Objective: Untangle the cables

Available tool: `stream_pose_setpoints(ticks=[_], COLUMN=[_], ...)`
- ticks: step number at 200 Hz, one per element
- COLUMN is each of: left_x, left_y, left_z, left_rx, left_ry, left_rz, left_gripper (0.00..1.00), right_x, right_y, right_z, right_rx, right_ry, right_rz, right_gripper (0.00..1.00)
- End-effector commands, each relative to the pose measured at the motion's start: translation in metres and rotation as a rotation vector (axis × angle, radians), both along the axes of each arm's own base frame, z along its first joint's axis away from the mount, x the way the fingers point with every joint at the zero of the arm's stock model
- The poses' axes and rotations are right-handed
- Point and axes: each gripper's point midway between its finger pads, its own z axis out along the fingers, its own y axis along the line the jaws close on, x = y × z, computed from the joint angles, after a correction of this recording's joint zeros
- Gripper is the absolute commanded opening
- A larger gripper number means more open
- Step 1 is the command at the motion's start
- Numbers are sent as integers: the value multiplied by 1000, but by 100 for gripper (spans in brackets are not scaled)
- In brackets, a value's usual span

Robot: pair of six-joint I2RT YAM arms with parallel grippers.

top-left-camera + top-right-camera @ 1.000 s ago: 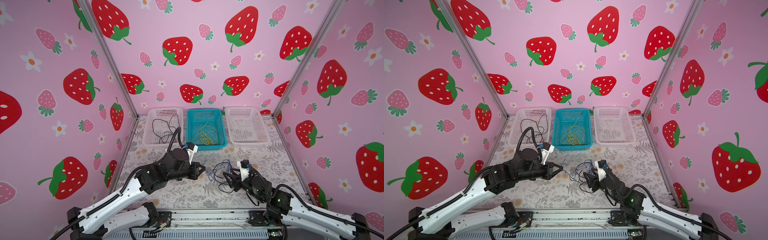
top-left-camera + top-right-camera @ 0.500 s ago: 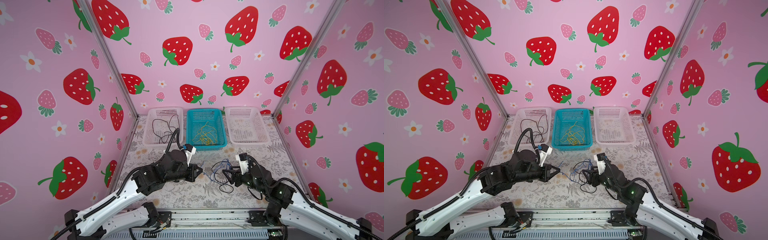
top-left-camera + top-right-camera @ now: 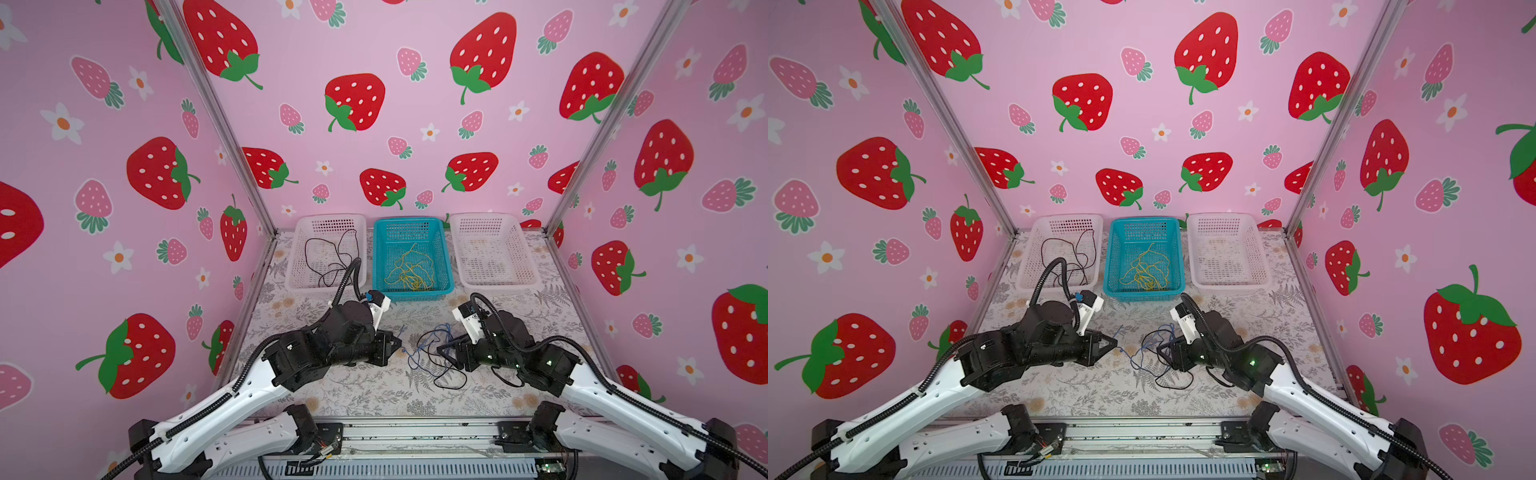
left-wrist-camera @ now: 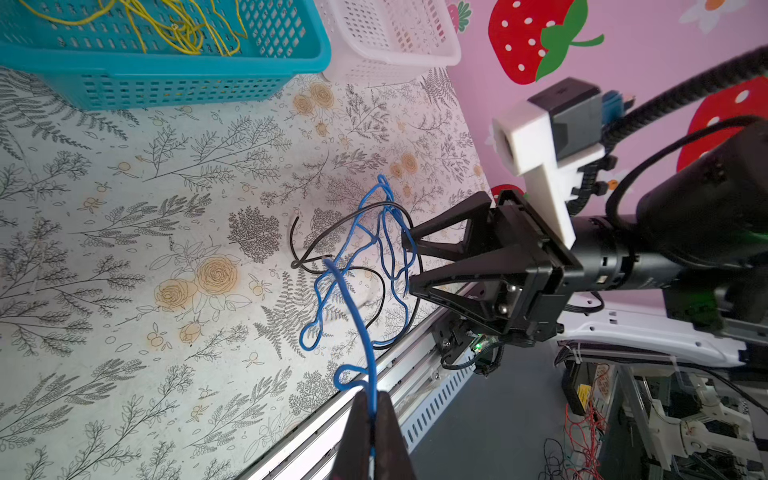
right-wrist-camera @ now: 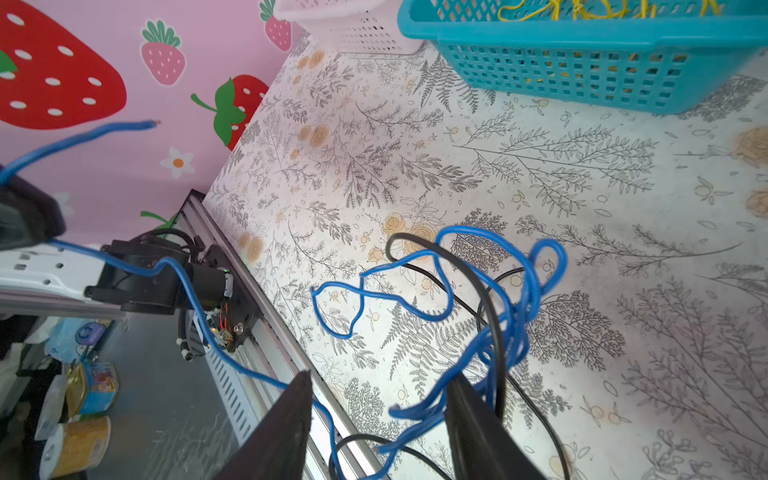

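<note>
Two cables tangled on the table (image 3: pixel 365 386), three baskets behind
Left gripper (image 4: pixel 371 409) clamps the blue cable (image 4: pixel 361 328); right gripper (image 5: pixel 380 382) stands jaws apart at the black cable (image 5: pixel 496 353). Two white baskets (image 3: pixel 498 284), one teal basket (image 3: pixel 411 293).

No legible txt, labels or nos.; print on pkgs (image 5: pixel 93 386) too blurry to read.

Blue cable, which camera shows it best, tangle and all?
The left wrist view: the blue cable runs unbroken from the shut left tool into its tangle with the black cable. The right wrist view shows its loops close but cropped; in both top views it is only a small thin scribble.
</note>
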Motion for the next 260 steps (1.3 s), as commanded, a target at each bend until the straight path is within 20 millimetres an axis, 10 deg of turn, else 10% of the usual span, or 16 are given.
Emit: stream_pose_setpoints(ticks=[1,101,170,260], left_x=[1,3,2,1], left_y=[8,3,5,11], left_z=[3,-6,0,4], left_rx=[21,20,10,3], left_ry=[-25,-17,-35,-56], left_rz=[11,7,8,13], left_gripper=[0,0,0,0], right_x=[-23,-66,17,25], right_y=[7,26,-21,-34], right_z=[12,70,10,-37], right_rx=[49,344,-109,-104], right_ry=[35,77,-79,-12], right_rz=[145,403,-71,-112], right_gripper=[56,62,56,29])
